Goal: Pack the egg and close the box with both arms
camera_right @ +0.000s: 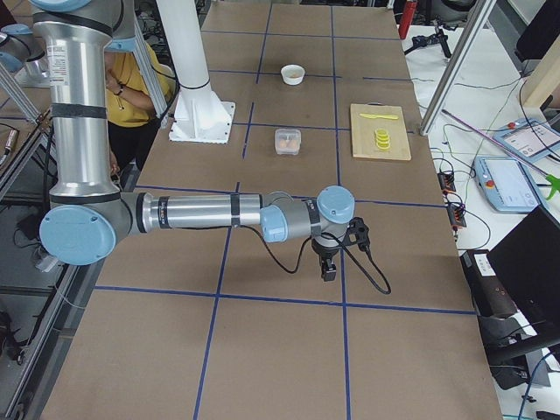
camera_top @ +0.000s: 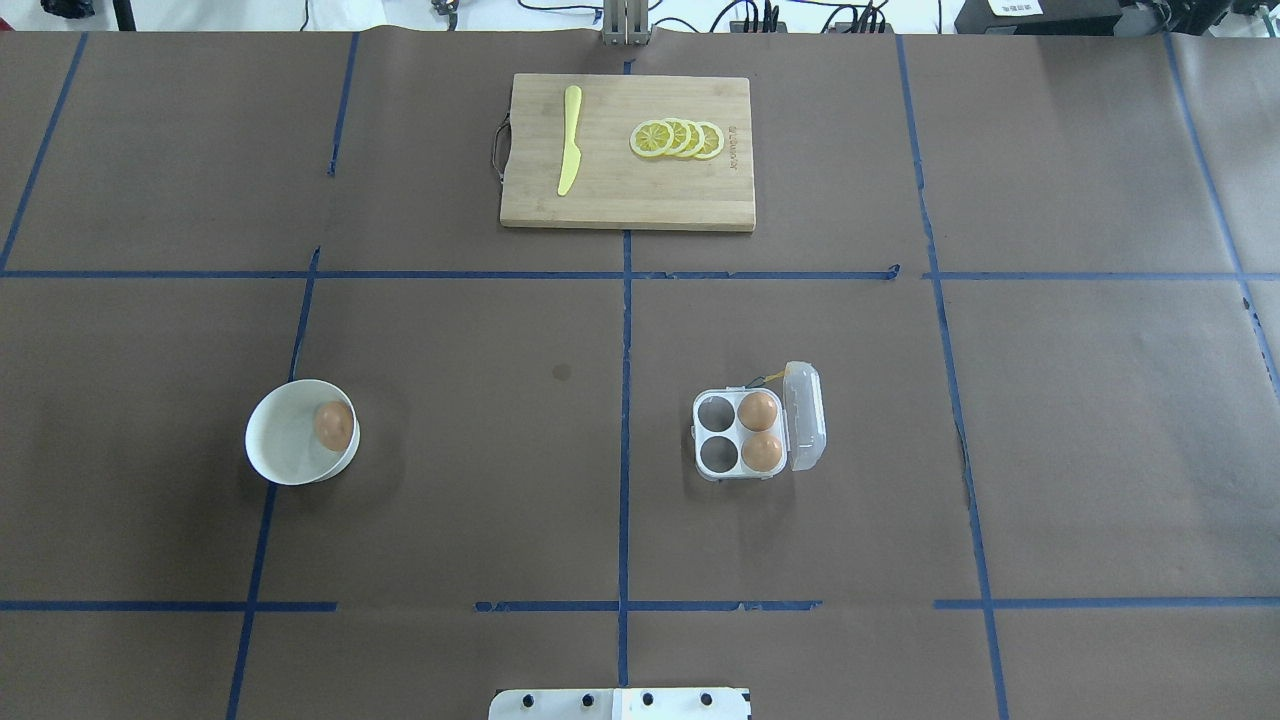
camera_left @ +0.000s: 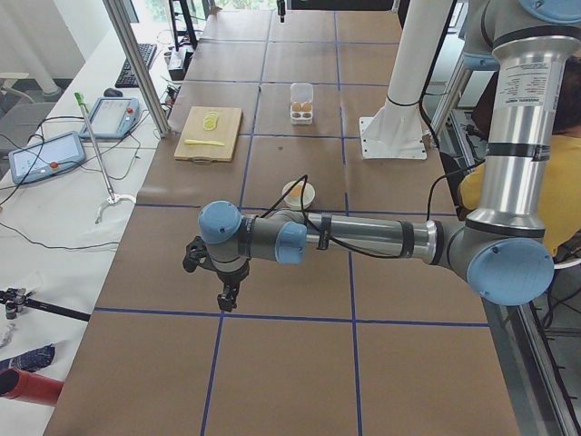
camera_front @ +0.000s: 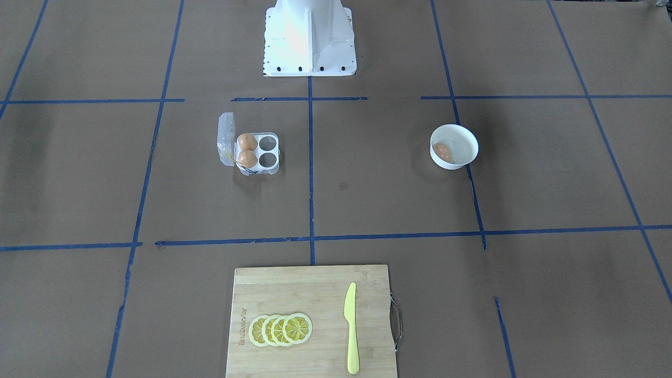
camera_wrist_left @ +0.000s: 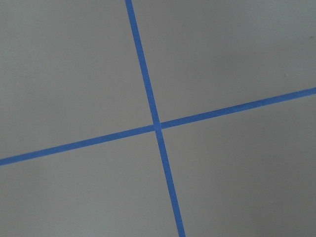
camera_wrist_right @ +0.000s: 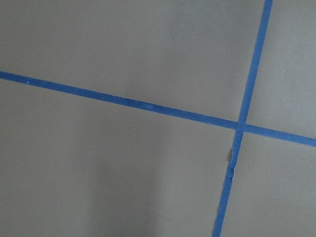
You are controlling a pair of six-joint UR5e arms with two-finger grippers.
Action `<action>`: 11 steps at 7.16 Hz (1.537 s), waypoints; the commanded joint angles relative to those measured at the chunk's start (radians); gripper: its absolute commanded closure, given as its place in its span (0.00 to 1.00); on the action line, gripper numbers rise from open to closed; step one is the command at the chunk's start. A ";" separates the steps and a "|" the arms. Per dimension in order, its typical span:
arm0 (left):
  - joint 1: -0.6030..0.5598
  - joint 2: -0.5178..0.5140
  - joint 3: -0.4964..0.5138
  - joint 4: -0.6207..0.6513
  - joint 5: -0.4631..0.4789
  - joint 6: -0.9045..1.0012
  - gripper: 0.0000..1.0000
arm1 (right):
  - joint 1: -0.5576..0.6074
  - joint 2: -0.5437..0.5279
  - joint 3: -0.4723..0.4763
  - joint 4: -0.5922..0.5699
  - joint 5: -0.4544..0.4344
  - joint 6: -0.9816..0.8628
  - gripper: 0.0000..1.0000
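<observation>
One orange-brown egg (camera_top: 333,425) lies in a round white bowl (camera_top: 280,445) on the robot's left side; it also shows in the front view (camera_front: 442,151). The clear box (camera_top: 716,432) stands on the right side with its lid (camera_top: 806,415) open, two eggs (camera_top: 757,410) in the cups beside the hinge and two cups bare. My left gripper (camera_left: 225,298) hangs far from the bowl, out at the table's left end. My right gripper (camera_right: 328,271) hangs at the right end, far from the box. I cannot tell whether either is open or shut.
A bamboo cutting board (camera_top: 620,205) at the far side carries several lemon slices (camera_top: 678,139) and a yellow knife (camera_top: 569,140). The white pedestal (camera_front: 308,39) stands at the robot's edge. Both wrist views show only brown paper and blue tape lines (camera_wrist_left: 158,126).
</observation>
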 commanded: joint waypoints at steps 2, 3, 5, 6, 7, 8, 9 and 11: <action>0.001 0.000 -0.013 -0.003 -0.003 0.000 0.00 | 0.000 0.003 0.029 -0.034 0.000 0.000 0.00; 0.001 -0.009 -0.022 -0.003 -0.002 -0.001 0.00 | 0.000 0.006 0.030 -0.034 0.000 0.000 0.00; 0.001 -0.015 -0.091 -0.003 -0.003 0.000 0.00 | 0.000 0.006 0.030 -0.031 -0.001 0.000 0.00; 0.001 -0.016 -0.090 -0.006 0.007 0.003 0.00 | 0.000 -0.006 0.049 -0.030 0.006 0.001 0.00; 0.001 -0.003 -0.078 -0.006 0.001 0.000 0.00 | 0.000 -0.015 0.061 -0.032 0.008 0.001 0.00; 0.001 -0.002 -0.067 -0.006 0.006 -0.003 0.00 | 0.000 -0.017 0.063 -0.031 0.005 0.001 0.00; 0.001 -0.006 -0.070 -0.012 0.004 -0.003 0.00 | 0.000 -0.017 0.063 -0.030 0.000 0.001 0.00; 0.003 -0.002 -0.053 -0.014 0.006 0.002 0.00 | 0.000 -0.017 0.064 -0.029 0.009 0.001 0.00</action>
